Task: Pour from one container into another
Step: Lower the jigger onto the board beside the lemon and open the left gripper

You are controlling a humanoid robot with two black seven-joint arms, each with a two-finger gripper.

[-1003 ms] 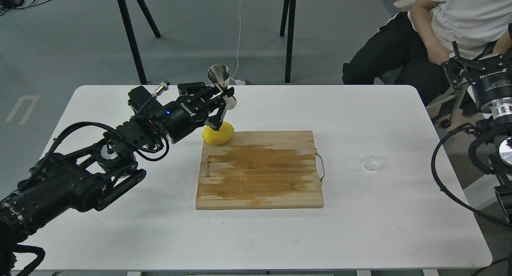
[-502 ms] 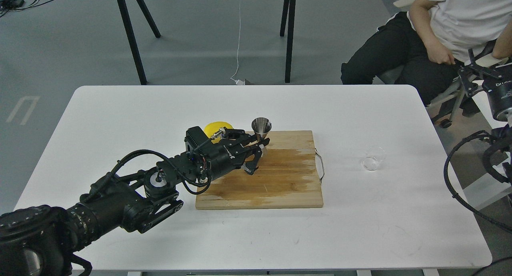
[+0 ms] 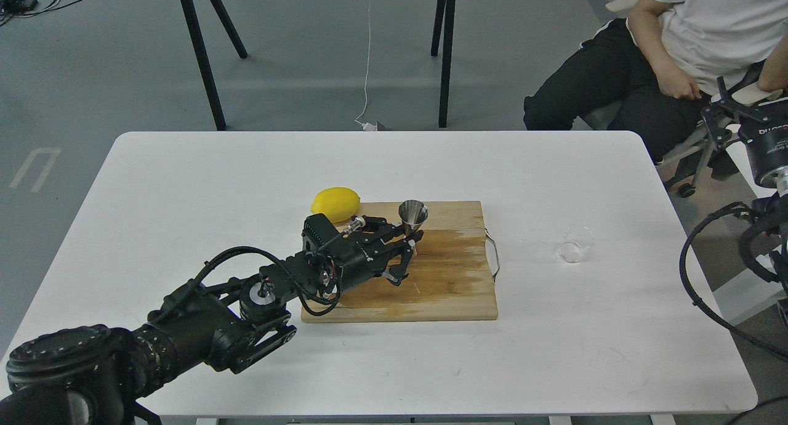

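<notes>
left gripper point(image 3: 409, 245) pinched the jigger point(image 3: 412, 218) upright between its fingers | set it flat, gently | right gripper point(image 3: 732, 108) fingers: could not tell

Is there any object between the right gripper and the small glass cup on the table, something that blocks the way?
Nothing visible does. The glass cup stands alone on the white table, right of the cutting board. The right gripper is past the table's right edge, with only bare tabletop between them.
</notes>
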